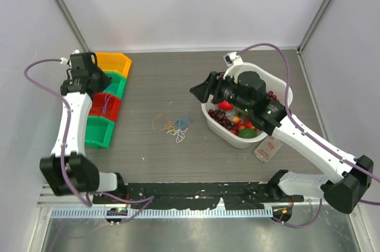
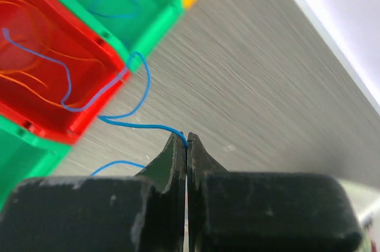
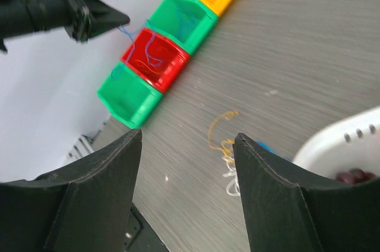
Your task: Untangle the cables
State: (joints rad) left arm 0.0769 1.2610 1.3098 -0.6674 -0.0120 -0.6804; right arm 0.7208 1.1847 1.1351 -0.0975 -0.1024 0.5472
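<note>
The cables lie as a small clump of orange-tan, white and blue wire on the table, left of the white basket. The clump also shows in the right wrist view. My left gripper is shut on a thin blue wire, which trails over the rim into the red bin. In the top view the left gripper hangs over the row of bins. My right gripper is open and empty, held in the air over the clump; the top view shows it by the basket's left end.
A row of bins stands at the left: orange, green, red holding orange wires, green. The basket holds fruit. A small packet lies in front of the basket.
</note>
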